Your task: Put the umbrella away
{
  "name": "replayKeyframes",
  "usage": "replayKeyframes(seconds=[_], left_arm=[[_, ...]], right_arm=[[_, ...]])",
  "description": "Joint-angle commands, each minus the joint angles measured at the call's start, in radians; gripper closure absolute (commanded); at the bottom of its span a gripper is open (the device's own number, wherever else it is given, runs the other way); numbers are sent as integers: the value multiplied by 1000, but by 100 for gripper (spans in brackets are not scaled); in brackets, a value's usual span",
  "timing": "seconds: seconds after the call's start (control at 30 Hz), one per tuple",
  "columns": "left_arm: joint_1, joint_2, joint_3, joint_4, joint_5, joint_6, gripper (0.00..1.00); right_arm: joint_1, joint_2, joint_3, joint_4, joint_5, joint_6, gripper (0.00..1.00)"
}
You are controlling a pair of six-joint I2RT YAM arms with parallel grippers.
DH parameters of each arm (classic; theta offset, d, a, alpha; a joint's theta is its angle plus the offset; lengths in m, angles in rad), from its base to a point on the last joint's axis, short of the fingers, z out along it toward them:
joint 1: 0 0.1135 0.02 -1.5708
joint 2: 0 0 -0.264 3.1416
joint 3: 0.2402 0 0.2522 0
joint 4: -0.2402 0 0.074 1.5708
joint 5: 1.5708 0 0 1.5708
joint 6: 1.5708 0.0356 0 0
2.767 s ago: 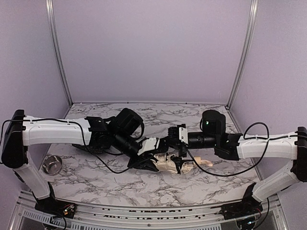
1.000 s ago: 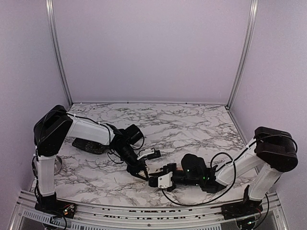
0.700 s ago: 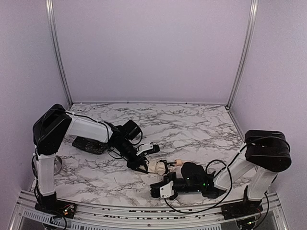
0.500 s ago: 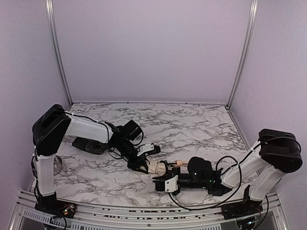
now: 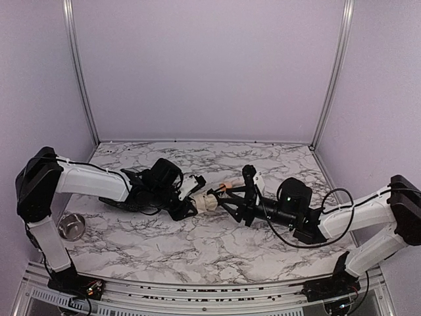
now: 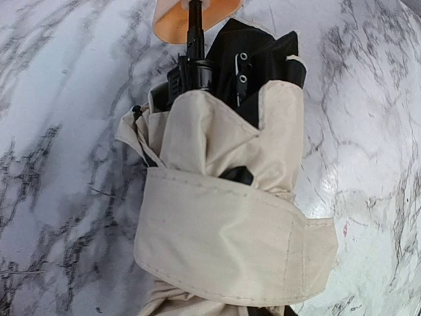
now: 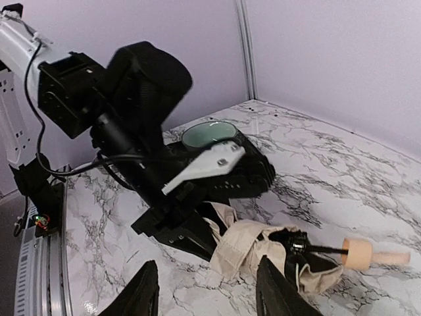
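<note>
The right gripper (image 7: pixel 206 263) hangs with its two fingers spread wide and nothing between them. Just ahead of its fingertips is the umbrella (image 7: pixel 253 243), a loosely bunched bundle of cream fabric with black lining showing at its mouth. It sits low over the marble table (image 7: pixel 368 191); whether it rests on the table I cannot tell. Ahead and to this gripper's right, the thin black shaft (image 7: pixel 322 249) runs out to the small tan handle (image 7: pixel 358 252). Beyond the bundle, the left gripper (image 7: pixel 197 242) is clamped on the other end of the fabric. I judge the umbrella light but floppy: the cloth would slide and bunch under a pinch, and the shaft looks thin enough to bend. The handle seems the firmest hold, hard and stubby though smooth, with the band of fabric (image 6: pixel 230 250) round the middle next best
</note>
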Motion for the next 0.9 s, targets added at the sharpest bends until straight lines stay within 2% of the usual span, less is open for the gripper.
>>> replayKeyframes(seconds=[0.0,0.1,0.23,0.37,0.5,0.57,0.63,0.7,0.8,0.87], left_arm=[[-18,-132,7,205,-182,-131,100],[-41,-176,7,225,-236,-131,100],[-65,-203,14,223,-307,-113,100],[-83,-214,17,223,-320,-96,100],[-99,-224,15,223,-319,-72,100],[-103,-228,14,222,-313,-65,100],[-111,-227,17,223,-308,-53,100],[-118,-229,20,219,-305,-39,100],[-131,-239,15,214,-293,-20,100],[-137,-252,7,214,-286,-11,100]], right_arm=[[-73,84,70,-37,-109,403,47],[-76,165,143,-27,-155,447,34],[-87,238,225,37,-221,497,34],[-90,281,288,38,-259,486,45],[-103,299,285,42,-242,498,52],[-137,313,280,62,-223,501,64],[-145,322,280,82,-211,504,83],[-151,328,282,89,-206,510,92],[-158,330,277,88,-182,507,100],[-161,330,268,72,-156,500,100]])
